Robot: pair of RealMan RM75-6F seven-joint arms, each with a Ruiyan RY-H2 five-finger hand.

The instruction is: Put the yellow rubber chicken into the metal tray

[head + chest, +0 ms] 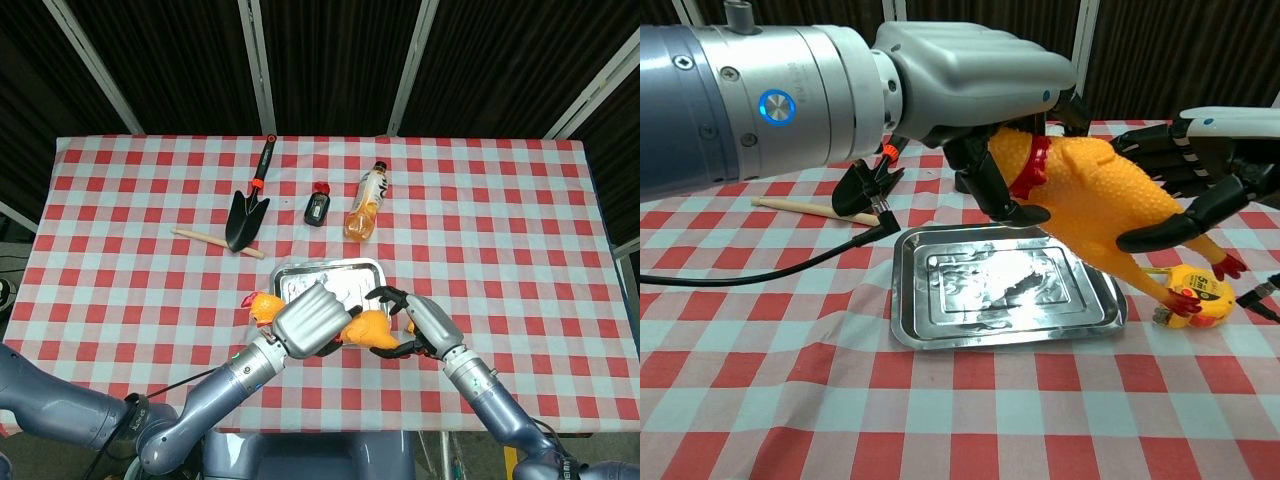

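Left hand clamped on the chicken's neck mid-frame above the tray (940,320), right hand (1195,175) still open at its legs, closing in.

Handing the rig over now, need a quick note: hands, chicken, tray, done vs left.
Left hand: grips the yellow rubber chicken at the neck, in the air.
Right hand: fingers still open around the chicken's legs, not yet gripping.
Chicken: tilted above the right end of the metal tray, feet down by the yellow tape measure beside the tray.
Done: chicken lifted.
Left: lower it into the tray, release both hands.
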